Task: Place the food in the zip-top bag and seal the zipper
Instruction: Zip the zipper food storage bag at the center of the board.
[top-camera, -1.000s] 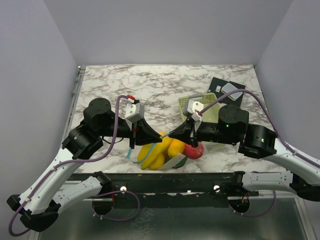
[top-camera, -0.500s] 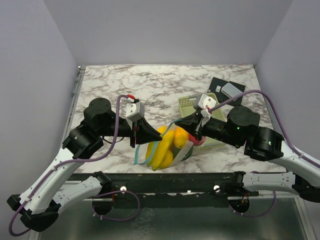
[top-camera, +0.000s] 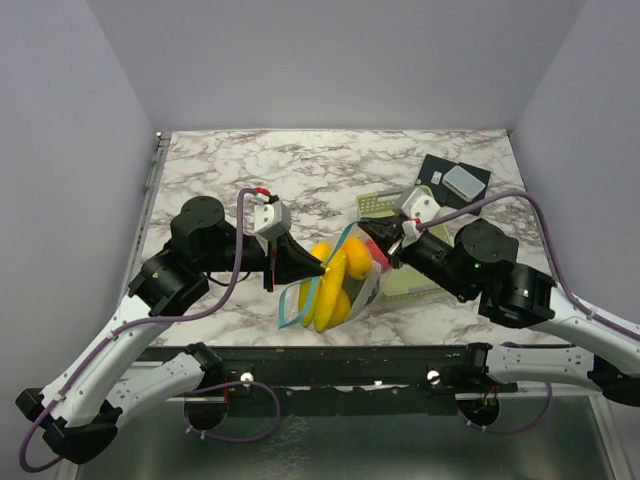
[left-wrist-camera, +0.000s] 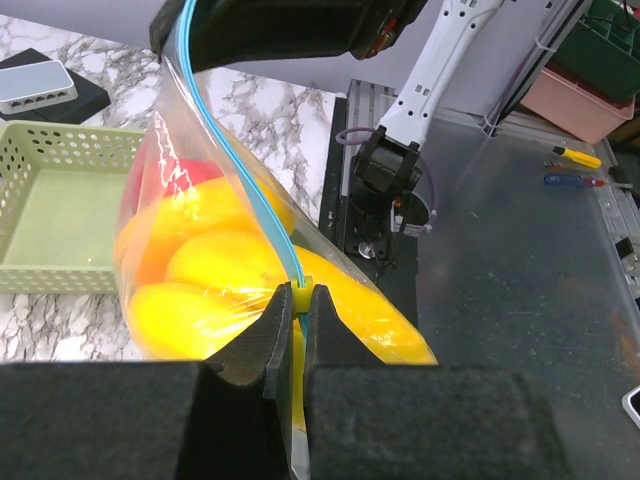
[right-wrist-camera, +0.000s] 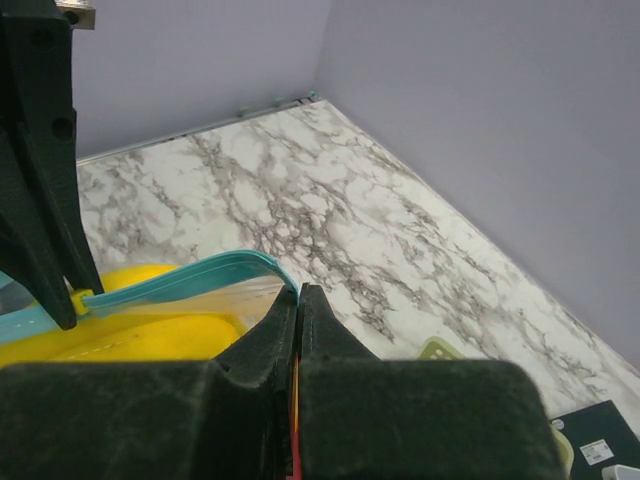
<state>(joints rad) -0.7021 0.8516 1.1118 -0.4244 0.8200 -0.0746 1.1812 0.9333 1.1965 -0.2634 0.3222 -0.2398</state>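
Observation:
The clear zip-top bag (top-camera: 352, 290) hangs between my two grippers, tilted, near the table's front middle. Inside it is the food: yellow bananas (top-camera: 333, 285) and a red round piece (left-wrist-camera: 170, 172) against the plastic. The light blue zipper (left-wrist-camera: 235, 160) runs along the bag's mouth from one gripper past the other. My left gripper (left-wrist-camera: 298, 296) is shut on the small yellow slider partway along the zipper. My right gripper (right-wrist-camera: 299, 293) is shut on the bag's opposite corner, where the teal zipper (right-wrist-camera: 190, 277) ends. From above, the left gripper (top-camera: 322, 268) and the right gripper (top-camera: 368, 238) stand close together.
A pale yellow-green perforated basket (top-camera: 402, 212) sits just behind the right gripper. A black pad with a small grey box (top-camera: 458, 180) lies at the back right. The metal rail of the table's front edge (top-camera: 330, 355) runs right under the bag.
The right gripper has swung back and to the right, raising its corner of the bag. The bag still hangs between the grippers; the left gripper has barely moved.

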